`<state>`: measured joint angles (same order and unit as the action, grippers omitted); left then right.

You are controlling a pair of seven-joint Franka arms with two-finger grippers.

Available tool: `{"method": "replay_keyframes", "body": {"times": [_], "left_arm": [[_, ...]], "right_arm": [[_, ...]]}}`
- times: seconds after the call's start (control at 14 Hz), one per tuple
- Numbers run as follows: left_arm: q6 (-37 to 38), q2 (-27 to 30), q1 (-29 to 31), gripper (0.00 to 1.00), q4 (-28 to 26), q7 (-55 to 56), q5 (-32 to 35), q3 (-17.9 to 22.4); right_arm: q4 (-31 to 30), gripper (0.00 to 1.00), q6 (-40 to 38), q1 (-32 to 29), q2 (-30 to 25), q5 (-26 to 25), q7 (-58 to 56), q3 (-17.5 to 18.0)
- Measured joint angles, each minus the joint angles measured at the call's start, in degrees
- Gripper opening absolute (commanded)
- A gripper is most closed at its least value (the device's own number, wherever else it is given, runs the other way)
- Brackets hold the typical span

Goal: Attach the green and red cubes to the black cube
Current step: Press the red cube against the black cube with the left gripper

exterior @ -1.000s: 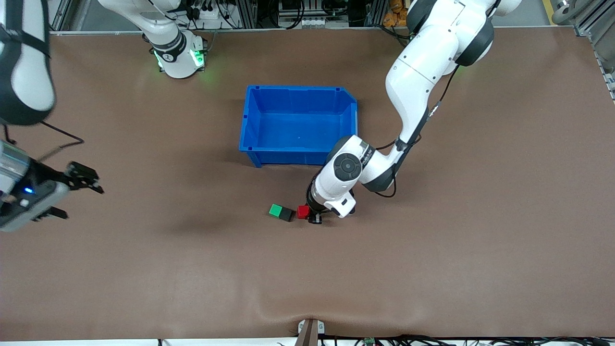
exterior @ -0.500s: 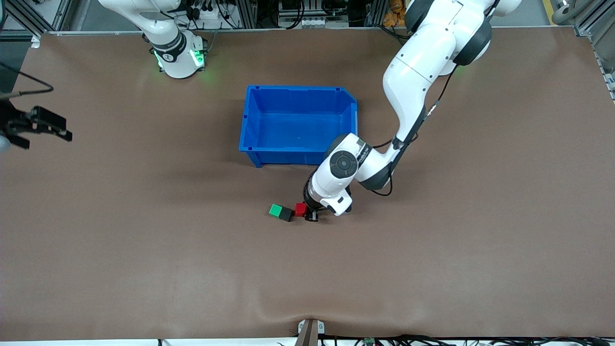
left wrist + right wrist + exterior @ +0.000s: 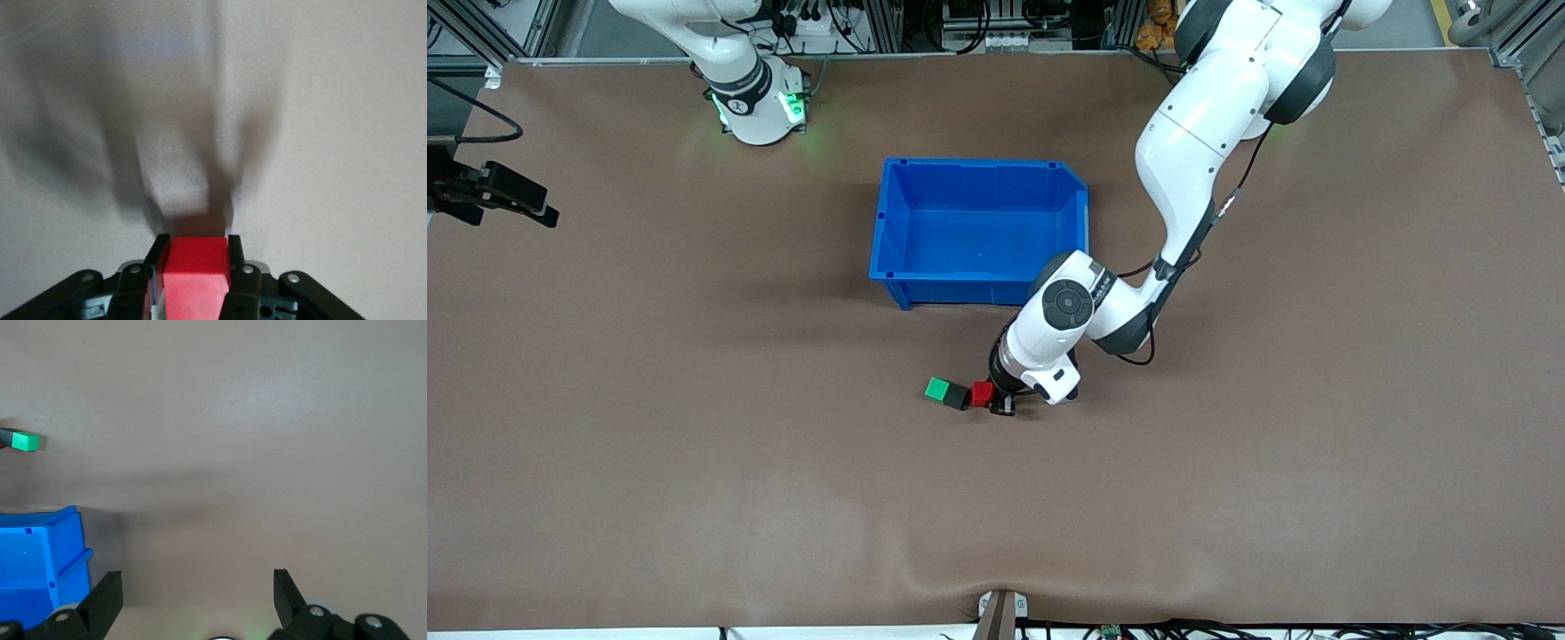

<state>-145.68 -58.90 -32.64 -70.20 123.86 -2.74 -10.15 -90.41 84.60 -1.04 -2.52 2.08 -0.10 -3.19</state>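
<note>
The green cube (image 3: 936,388) and the black cube (image 3: 958,396) lie touching side by side on the brown table, nearer the front camera than the blue bin. My left gripper (image 3: 999,402) is down at the table, shut on the red cube (image 3: 983,394), which sits against the black cube's free side. In the left wrist view the red cube (image 3: 195,267) fills the gap between the fingers (image 3: 155,257). My right gripper (image 3: 498,197) is open and empty, up over the table's edge at the right arm's end. Its wrist view shows the green cube (image 3: 27,441) far off.
The blue bin (image 3: 960,289) stands empty mid-table, just farther from the front camera than the cubes; it also shows in the right wrist view (image 3: 40,553). The left arm's wrist is by the bin's corner. The right arm's base (image 3: 756,107) stands at the table's back edge.
My left gripper has slid the red cube a little toward the black cube until they meet. My right gripper has drawn back and up toward the table's edge.
</note>
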Motion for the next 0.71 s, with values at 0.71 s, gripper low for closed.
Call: {"method": "replay_keyframes", "body": {"times": [0.71], "left_arm": [[-0.5,-0.7,-0.3,0.00,1.1,-1.2,0.0,0.3]], "right_arm": [[0.2,1.00,-3.1,1.1,-0.6,0.1,0.1,1.2]]}}
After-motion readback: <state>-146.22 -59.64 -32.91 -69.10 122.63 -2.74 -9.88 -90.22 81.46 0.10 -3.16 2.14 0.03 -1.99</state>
